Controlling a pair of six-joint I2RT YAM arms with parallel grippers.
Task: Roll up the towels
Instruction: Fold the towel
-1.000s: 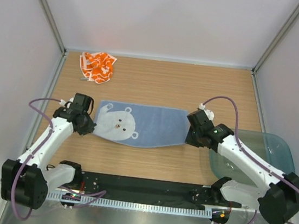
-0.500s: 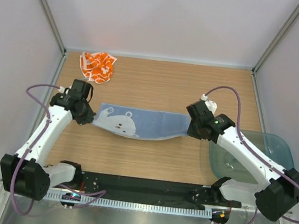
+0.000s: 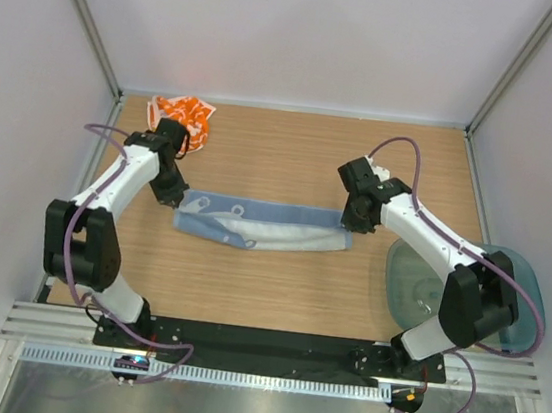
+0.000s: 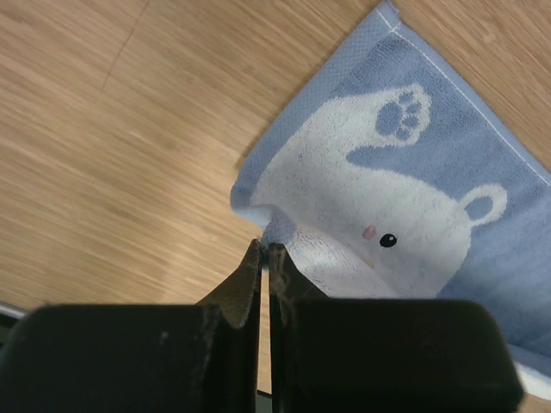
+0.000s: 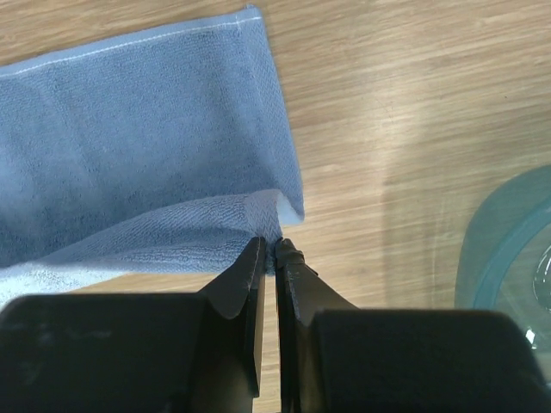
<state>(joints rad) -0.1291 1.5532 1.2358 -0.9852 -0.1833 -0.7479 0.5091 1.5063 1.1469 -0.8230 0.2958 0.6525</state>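
A pale blue towel (image 3: 259, 223) with a white bear print lies across the middle of the table as a narrow folded band. My left gripper (image 3: 178, 198) is shut on its left corner, and in the left wrist view the fingertips (image 4: 265, 249) pinch the raised edge beside the bear (image 4: 379, 215). My right gripper (image 3: 350, 221) is shut on the right corner. In the right wrist view its tips (image 5: 274, 245) hold a lifted fold of the blue towel (image 5: 146, 146). The orange-patterned towel (image 3: 182, 112) lies crumpled at the far left, partly behind the left arm.
A translucent teal tray (image 3: 412, 289) sits at the right near side, under my right arm, and its rim (image 5: 508, 249) shows in the right wrist view. Pale walls close in the table on the left, right and far sides. A black rail runs along the near edge.
Both arms have swung toward the far side, carrying the towel's near edge over itself. The wide flat towel is now a narrow folded band.
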